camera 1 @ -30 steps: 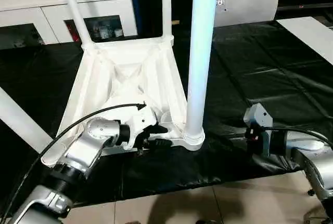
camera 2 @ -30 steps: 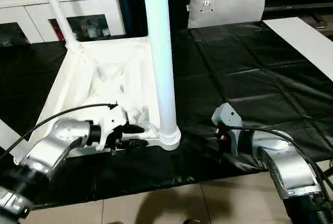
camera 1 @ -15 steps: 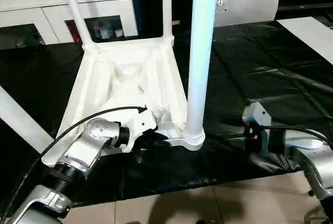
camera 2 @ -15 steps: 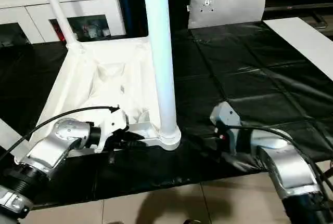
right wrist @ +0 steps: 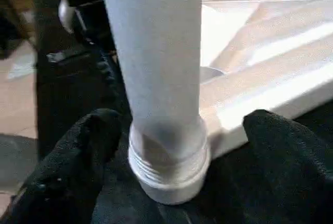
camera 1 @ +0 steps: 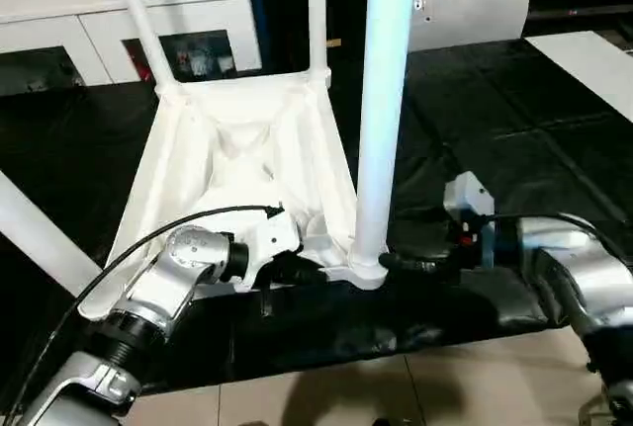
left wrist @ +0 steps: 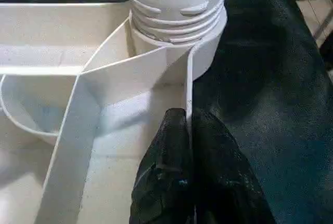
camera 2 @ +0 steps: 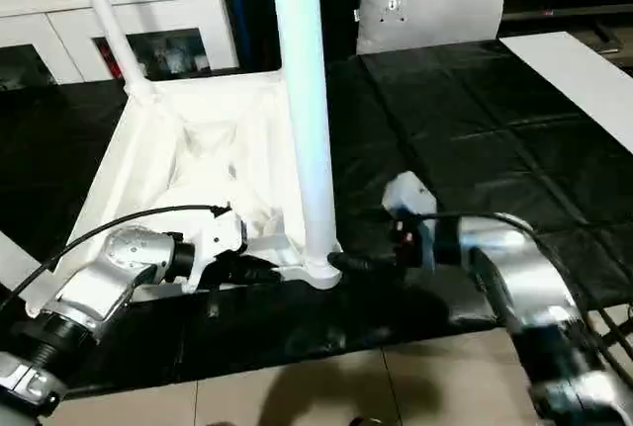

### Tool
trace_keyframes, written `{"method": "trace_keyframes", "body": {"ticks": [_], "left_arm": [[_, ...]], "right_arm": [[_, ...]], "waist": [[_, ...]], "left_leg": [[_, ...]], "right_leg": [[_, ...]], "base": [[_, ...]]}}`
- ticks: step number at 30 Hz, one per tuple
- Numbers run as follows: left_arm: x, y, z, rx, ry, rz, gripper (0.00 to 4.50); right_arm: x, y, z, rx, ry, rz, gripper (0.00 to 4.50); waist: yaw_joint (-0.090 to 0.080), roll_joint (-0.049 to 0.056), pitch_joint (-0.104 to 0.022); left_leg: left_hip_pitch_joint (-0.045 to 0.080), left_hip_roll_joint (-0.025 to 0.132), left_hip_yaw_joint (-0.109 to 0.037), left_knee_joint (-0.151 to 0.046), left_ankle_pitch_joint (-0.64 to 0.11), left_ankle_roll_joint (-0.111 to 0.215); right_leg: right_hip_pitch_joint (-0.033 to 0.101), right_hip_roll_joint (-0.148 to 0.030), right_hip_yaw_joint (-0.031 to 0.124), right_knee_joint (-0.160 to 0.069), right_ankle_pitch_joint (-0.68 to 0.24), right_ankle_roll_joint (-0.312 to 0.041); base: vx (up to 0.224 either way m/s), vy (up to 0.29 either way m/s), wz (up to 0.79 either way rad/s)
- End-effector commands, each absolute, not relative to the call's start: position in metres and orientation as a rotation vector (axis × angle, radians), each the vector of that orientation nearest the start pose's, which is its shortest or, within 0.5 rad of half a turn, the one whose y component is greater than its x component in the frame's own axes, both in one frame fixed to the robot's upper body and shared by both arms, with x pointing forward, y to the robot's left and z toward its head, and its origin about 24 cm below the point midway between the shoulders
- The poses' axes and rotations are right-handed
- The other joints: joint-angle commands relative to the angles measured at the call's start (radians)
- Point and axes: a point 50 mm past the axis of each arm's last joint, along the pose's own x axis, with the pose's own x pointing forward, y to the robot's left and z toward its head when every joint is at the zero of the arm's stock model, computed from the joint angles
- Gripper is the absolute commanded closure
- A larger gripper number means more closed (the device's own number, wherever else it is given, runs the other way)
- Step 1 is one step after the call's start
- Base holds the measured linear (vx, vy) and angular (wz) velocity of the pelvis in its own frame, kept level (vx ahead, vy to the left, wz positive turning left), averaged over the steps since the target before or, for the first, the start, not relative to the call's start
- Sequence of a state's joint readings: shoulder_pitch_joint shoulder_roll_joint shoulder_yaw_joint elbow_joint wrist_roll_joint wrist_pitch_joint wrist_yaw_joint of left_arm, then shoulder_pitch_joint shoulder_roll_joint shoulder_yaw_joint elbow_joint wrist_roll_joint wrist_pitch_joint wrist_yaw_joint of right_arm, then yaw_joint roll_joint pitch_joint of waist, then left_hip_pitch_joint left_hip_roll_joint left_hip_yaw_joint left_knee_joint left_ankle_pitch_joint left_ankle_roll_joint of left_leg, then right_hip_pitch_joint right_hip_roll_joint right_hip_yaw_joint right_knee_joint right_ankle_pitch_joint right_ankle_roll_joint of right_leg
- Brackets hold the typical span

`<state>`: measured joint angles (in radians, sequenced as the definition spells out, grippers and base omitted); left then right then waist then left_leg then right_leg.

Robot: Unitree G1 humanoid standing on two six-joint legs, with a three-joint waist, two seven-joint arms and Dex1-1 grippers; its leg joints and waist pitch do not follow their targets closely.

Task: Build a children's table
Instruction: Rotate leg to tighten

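The children's table lies upside down on a black sheet, its white tabletop (camera 1: pixel 247 149) showing the ribbed underside. A tall white leg (camera 1: pixel 381 100) stands in the near right corner socket (left wrist: pixel 177 21). Two more legs (camera 1: pixel 138 11) (camera 1: pixel 316 11) rise from the far corners. My left gripper (camera 1: pixel 302 270) is shut on the tabletop's thin rim wall just beside that socket, its black fingers (left wrist: pixel 171 146) pinching the rim. My right gripper (camera 1: pixel 396 261) stands open at the base of the near leg (right wrist: pixel 156 52), one finger on each side.
Another white tube (camera 1: pixel 35 228) slants across the left edge. A grey cushion (camera 2: pixel 430 1) leans at the back, and a white cabinet (camera 1: pixel 59 21) stands behind on the left. A white board (camera 1: pixel 593 60) lies at the far right. The sheet's front edge meets tiled floor (camera 1: pixel 326 396).
My left gripper has closed onto the tabletop's rim. My right gripper has moved left across the sheet to the near leg's base, still open.
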<state>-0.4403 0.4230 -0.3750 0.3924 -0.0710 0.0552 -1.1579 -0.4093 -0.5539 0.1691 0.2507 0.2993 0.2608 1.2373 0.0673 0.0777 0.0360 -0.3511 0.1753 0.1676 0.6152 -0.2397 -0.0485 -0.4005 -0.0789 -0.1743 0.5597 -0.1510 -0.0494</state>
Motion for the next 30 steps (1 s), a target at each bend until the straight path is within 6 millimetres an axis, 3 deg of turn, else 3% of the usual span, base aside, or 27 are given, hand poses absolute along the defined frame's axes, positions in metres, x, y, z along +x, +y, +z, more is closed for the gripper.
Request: {"method": "trace_keyframes", "body": {"ticks": [1,3,6,8,10,13,16,18,19,20,26,29,30], "left_arm": [[0.274,0.122,0.034,0.430,0.396,-1.493,4.50],[0.272,0.121,0.034,0.446,0.398,-1.514,4.50],[0.269,0.117,0.032,0.491,0.398,-1.548,4.50],[0.269,0.116,0.030,0.499,0.396,-1.534,4.50],[0.271,0.114,0.027,0.510,0.393,-1.506,4.50],[0.273,0.114,0.025,0.511,0.394,-1.496,4.50],[0.274,0.114,0.023,0.509,0.400,-1.499,4.50],[0.275,0.115,0.023,0.511,0.404,-1.500,4.50],[0.275,0.115,0.022,0.509,0.407,-1.499,4.50],[0.275,0.116,0.022,0.506,0.409,-1.496,4.50],[0.276,0.118,0.027,0.418,0.420,-1.452,4.50],[0.283,0.111,0.035,0.362,0.410,-1.379,4.50],[0.285,0.110,0.037,0.353,0.405,-1.358,4.50]], "right_arm": [[0.292,-0.172,0.086,-0.172,0.322,1.355,0.52],[0.293,-0.170,0.086,-0.165,0.330,1.377,0.65],[0.294,-0.166,0.081,-0.149,0.370,1.440,0.96],[0.294,-0.164,0.080,-0.140,0.381,1.457,1.00],[0.295,-0.161,0.079,-0.127,0.390,1.481,1.38],[0.296,-0.158,0.078,-0.120,0.395,1.498,1.40],[0.298,-0.156,0.077,-0.116,0.402,1.512,1.83],[0.298,-0.155,0.076,-0.110,0.406,1.520,1.93],[0.297,-0.155,0.076,-0.106,0.406,1.522,1.93],[0.297,-0.154,0.075,-0.102,0.406,1.524,2.21],[0.292,-0.147,0.070,-0.071,0.392,1.457,2.39],[0.294,-0.134,0.062,-0.092,0.397,1.315,2.42],[0.295,-0.132,0.060,-0.091,0.402,1.278,2.42]], "waist": [[0.011,-0.021,-0.068],[0.016,-0.016,-0.067],[0.031,-0.020,-0.068],[0.033,-0.019,-0.067],[0.040,-0.020,-0.070],[0.048,-0.020,-0.070],[0.052,-0.020,-0.069],[0.053,-0.025,-0.069],[0.052,-0.023,-0.067],[0.051,-0.023,-0.068],[0.049,-0.021,-0.070],[0.038,-0.018,-0.064],[0.033,-0.009,-0.063]], "left_leg": [[-0.010,0.060,-0.024,-0.062,-0.042,0.130],[-0.008,0.062,-0.024,-0.063,-0.042,0.132],[-0.007,0.062,-0.020,-0.062,-0.035,0.130],[-0.007,0.062,-0.020,-0.061,-0.035,0.127],[-0.004,0.065,-0.021,-0.062,-0.026,0.123],[-0.002,0.065,-0.020,-0.061,-0.026,0.122],[-0.003,0.064,-0.019,-0.062,-0.036,0.115],[-0.004,0.064,-0.020,-0.063,-0.043,0.113],[-0.004,0.064,-0.021,-0.064,-0.047,0.110],[-0.002,0.064,-0.020,-0.064,-0.050,0.108],[-0.004,0.063,-0.020,-0.064,-0.039,0.103],[-0.002,0.062,-0.022,-0.069,-0.064,0.081],[-0.001,0.059,-0.023,-0.069,-0.076,0.073]], "right_leg": [[0.068,-0.086,0.065,-0.067,-0.342,-0.038],[0.066,-0.087,0.067,-0.065,-0.339,-0.048],[0.065,-0.089,0.069,-0.064,-0.345,-0.054],[0.065,-0.089,0.069,-0.065,-0.346,-0.050],[0.064,-0.089,0.070,-0.062,-0.331,-0.051],[0.062,-0.089,0.071,-0.061,-0.331,-0.052],[0.063,-0.090,0.071,-0.065,-0.354,-0.047],[0.064,-0.090,0.070,-0.066,-0.362,-0.040],[0.064,-0.091,0.069,-0.066,-0.371,-0.035],[0.063,-0.090,0.069,-0.068,-0.376,-0.033],[0.065,-0.090,0.071,-0.066,-0.363,-0.028],[0.063,-0.090,0.068,-0.074,-0.401,-0.026],[0.064,-0.089,0.066,-0.076,-0.416,-0.024]], "base": [[0.000,0.000,0.00],[0.000,0.000,0.00],[0.000,0.000,0.00],[0.000,0.000,0.00],[0.000,0.000,0.00],[0.000,0.000,0.00],[0.000,0.000,0.00],[0.000,0.000,0.00],[0.000,0.000,0.00],[0.000,0.000,0.00],[0.000,0.000,0.00],[0.000,0.000,0.00],[0.000,0.000,0.00]]}}
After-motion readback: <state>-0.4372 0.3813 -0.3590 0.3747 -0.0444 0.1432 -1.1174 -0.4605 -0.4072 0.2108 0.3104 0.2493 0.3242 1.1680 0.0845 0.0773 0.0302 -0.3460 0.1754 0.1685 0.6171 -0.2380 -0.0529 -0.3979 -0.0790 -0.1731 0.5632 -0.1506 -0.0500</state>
